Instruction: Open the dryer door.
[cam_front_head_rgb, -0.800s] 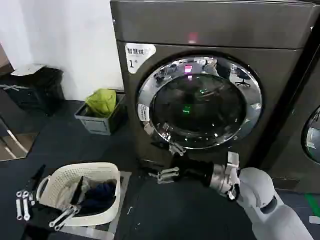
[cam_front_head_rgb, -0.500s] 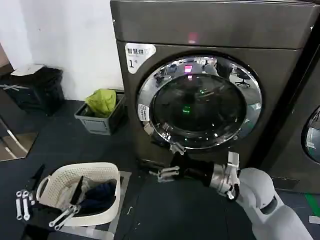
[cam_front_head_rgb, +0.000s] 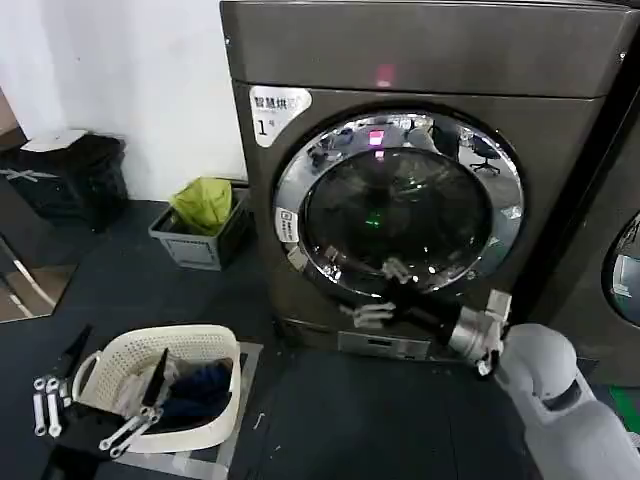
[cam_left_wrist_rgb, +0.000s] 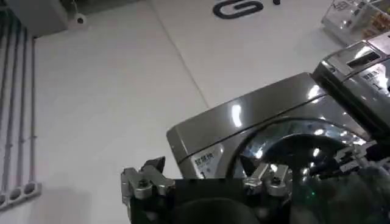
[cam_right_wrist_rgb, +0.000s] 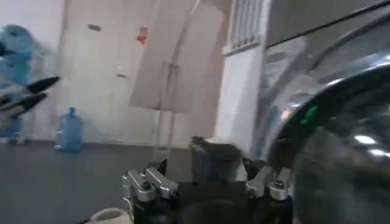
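Note:
The dryer (cam_front_head_rgb: 430, 60) is a dark grey machine with a "1" sticker and a red light. Its door (cam_front_head_rgb: 300, 180) has a wide chrome rim around dark glass and lies flat against the front. My right gripper (cam_front_head_rgb: 378, 292) is open in front of the door's lower rim, with nothing between its fingers. The right arm reaches in from the lower right. In the right wrist view the open right gripper (cam_right_wrist_rgb: 205, 165) has the chrome rim (cam_right_wrist_rgb: 304, 91) close beside it. My left gripper (cam_front_head_rgb: 115, 360) hangs open low at the left, over the basket. The left wrist view looks up past the left gripper (cam_left_wrist_rgb: 204, 165) at the dryer (cam_left_wrist_rgb: 256, 115).
A white laundry basket (cam_front_head_rgb: 205, 345) with dark clothes stands on the floor at the lower left. A grey bin holding a green bag (cam_front_head_rgb: 203, 205) sits beside the dryer. A black box (cam_front_head_rgb: 70, 170) stands at the far left. A neighbouring machine (cam_front_head_rgb: 625, 270) is at the right.
My right gripper has risen and moved right, from below the door to in front of its lower rim, and has turned its fingers. The left gripper has stayed put.

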